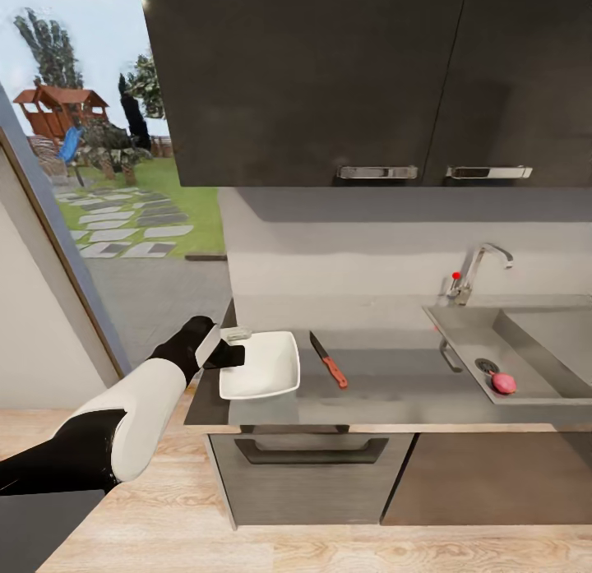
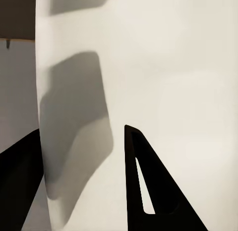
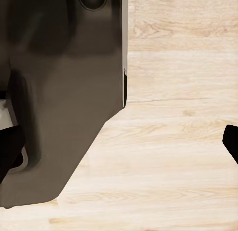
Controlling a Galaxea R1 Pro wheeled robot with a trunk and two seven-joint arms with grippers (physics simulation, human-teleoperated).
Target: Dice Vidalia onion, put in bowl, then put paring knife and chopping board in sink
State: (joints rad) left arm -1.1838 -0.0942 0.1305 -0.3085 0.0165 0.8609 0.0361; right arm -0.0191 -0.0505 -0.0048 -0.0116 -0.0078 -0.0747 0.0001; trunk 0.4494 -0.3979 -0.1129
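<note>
Pretty much nothing of the job looks done yet, far as I can see. Nearest to me, the left arm reaches out from the floor side up to the counter's end, and the left gripper [image 1: 226, 353] sits right at the white bowl [image 1: 261, 366], its near rim running between the two dark fingers [image 2: 148, 181] in the wrist camera, which stand spread either side of it (not actually squeezing, I'd say). The right gripper [image 3: 119, 156] hangs low over the wood floor [image 3: 173, 141] beside my own dark base; can't tell if it's open or shut.

Past the bowl, the paring knife [image 1: 329, 360] lies flat on the countertop [image 1: 395, 384], untouched. Further along, the onion [image 1: 504, 383] (pinkish here) sits whole in the sink [image 1: 460, 330] by the drain. Can't spot the chopping board.
</note>
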